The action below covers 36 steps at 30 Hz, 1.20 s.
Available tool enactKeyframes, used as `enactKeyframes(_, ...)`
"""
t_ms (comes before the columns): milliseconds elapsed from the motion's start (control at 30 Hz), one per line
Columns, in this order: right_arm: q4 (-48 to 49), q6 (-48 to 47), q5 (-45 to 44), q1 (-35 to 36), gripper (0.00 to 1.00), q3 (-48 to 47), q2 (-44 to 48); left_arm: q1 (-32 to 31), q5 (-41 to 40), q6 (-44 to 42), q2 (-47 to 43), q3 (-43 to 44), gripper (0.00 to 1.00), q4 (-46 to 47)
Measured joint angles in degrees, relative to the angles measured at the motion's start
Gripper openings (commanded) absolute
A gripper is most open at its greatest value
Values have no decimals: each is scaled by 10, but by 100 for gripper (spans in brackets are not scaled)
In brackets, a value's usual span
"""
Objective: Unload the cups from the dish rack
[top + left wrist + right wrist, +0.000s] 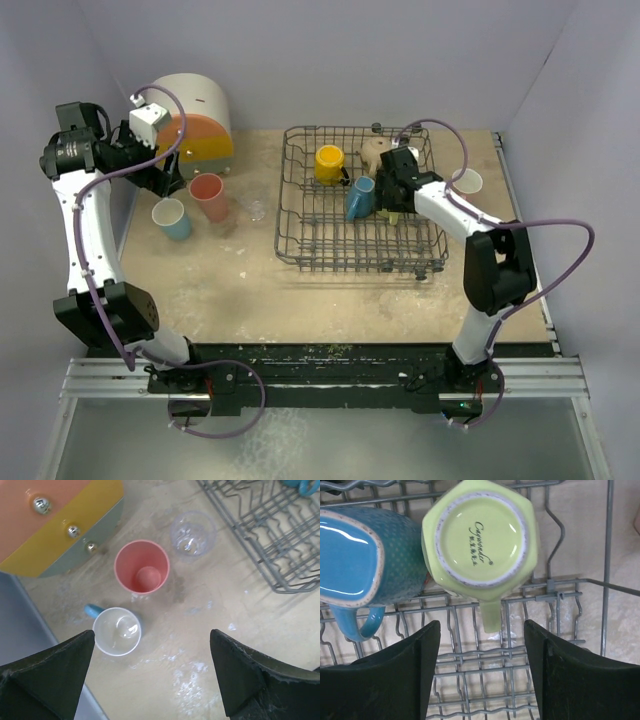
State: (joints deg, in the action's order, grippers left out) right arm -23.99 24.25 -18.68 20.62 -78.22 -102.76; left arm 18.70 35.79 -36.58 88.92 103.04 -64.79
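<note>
Over the right half of the dish rack (560, 587), the right claw (481, 630) hangs released, fingers spread, with the handle of an upturned yellow-green mug (480, 535) pointing into the gap. A teal-blue mug (360, 565), also bottom-up, touches that mug's side. The rack's raised right wall stands just beside, with bare wire floor toward the near edge. Cursive script on the green base begins "Ca"; the rest is not readable. The base is six-sided with a speckled ring.

Near the far left corner of the table (330, 300), the left claw (150, 645) is likewise released above an upright light blue mug (117, 631), a salmon tumbler (142, 567) and a clear glass (192, 532), beside the drawer box (55, 525). Bare table separates these from the rack.
</note>
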Motion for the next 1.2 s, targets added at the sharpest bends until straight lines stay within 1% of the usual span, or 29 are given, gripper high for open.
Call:
enactKeyframes(100,26,-13,7,0,64,7,-9,0,27,22,-14,-9,99,8)
enactKeyframes(167,43,-21,11,0,63,15,-13,0,36,34,-35,-51,99,35)
enactKeyframes(200,52,-24,13,0,62,21,-15,0,37,41,-66,-71,99,42)
enactKeyframes(300,75,-33,17,0,61,38,-19,0,52,54,-122,-124,99,55)
enactKeyframes(367,86,-38,17,0,60,50,-21,0,67,59,-140,-130,99,56)
enactKeyframes(467,104,-43,17,0,55,66,-22,0,85,60,-147,-129,99,62)
enactKeyframes(533,113,-47,16,0,51,68,-25,0,87,60,-145,-129,99,63)
enactKeyframes(700,129,-55,12,0,45,68,-38,0,90,55,-144,-129,99,57)
enactKeyframes(733,131,-56,11,0,43,68,-40,0,90,54,-144,-129,99,56)
enactKeyframes(767,132,-57,11,0,39,68,-41,0,90,53,-144,-129,99,54)
enactKeyframes(900,137,-58,-3,0,18,68,-42,0,89,33,-144,-130,99,36)
enactKeyframes(967,143,-58,-14,0,12,70,-42,0,89,26,-144,-134,99,29)
enactKeyframes(1033,152,-58,-17,0,2,76,-40,0,87,21,-144,-144,99,26)
enactKeyframes(1067,156,-58,-18,0,0,79,-38,-1,85,18,-144,-153,99,25)
enactKeyframes(1200,154,-58,-23,1,0,87,-27,-18,65,14,-144,-180,99,25)
